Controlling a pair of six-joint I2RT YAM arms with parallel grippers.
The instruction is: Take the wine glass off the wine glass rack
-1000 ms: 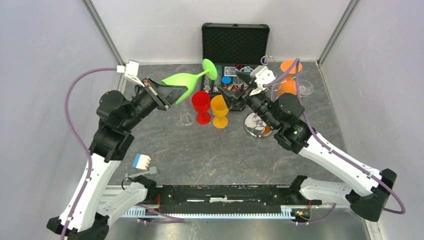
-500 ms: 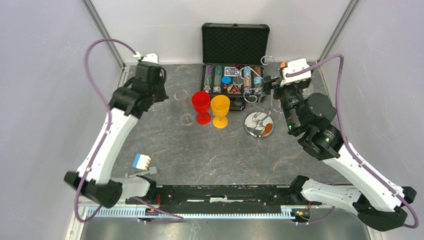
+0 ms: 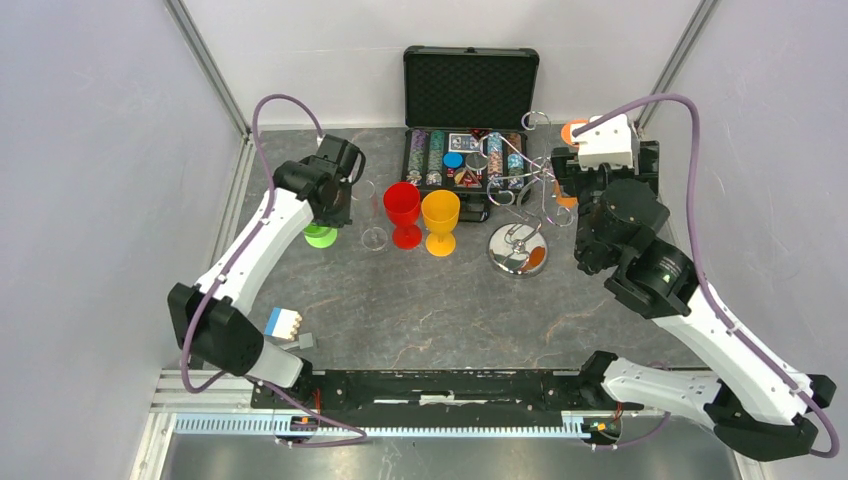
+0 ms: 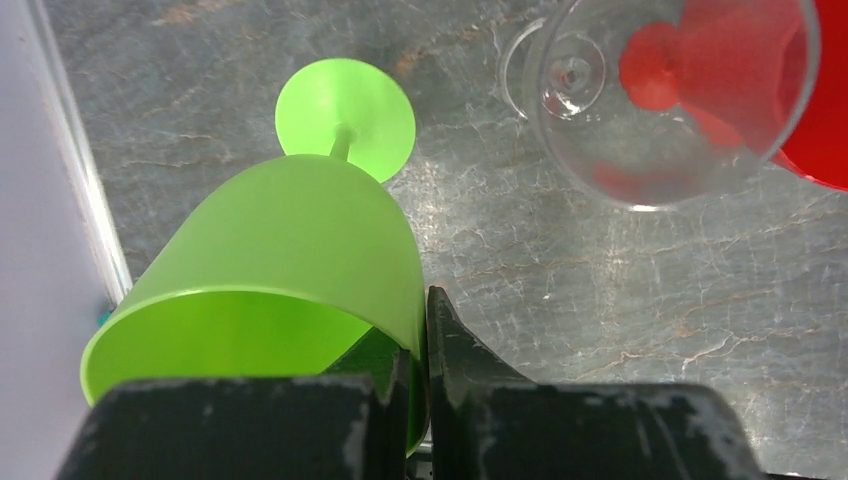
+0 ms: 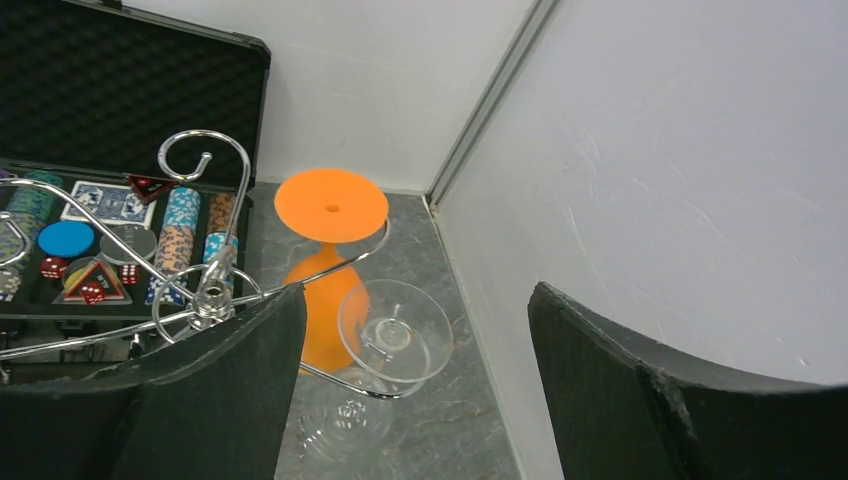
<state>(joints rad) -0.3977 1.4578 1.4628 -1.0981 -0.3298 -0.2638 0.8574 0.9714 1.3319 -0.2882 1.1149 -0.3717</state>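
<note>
The wine glass rack (image 3: 517, 248), silver wire on a shiny disc base, stands right of centre. Its post (image 5: 213, 290) shows in the right wrist view. An orange wine glass (image 5: 331, 205) and a clear wine glass (image 5: 395, 330) hang upside down from its right-hand hooks. My right gripper (image 5: 415, 310) is open just above them, with the clear glass's foot showing between the fingers and nothing touched. At the left, my left gripper (image 4: 422, 330) is shut on the rim of a green wine glass (image 4: 290, 250). Its foot (image 3: 320, 236) is down at the table.
A clear glass (image 3: 372, 215), a red glass (image 3: 403, 212) and a yellow glass (image 3: 440, 222) stand in a row mid-table. An open black case of poker chips (image 3: 470, 90) sits at the back. A small blue-and-white block (image 3: 283, 322) lies front left. Walls close in on both sides.
The left arm swung the green glass from high and sideways down to the table, left of the clear glass. The right arm drew back to the rack's right side, its jaws slightly wider.
</note>
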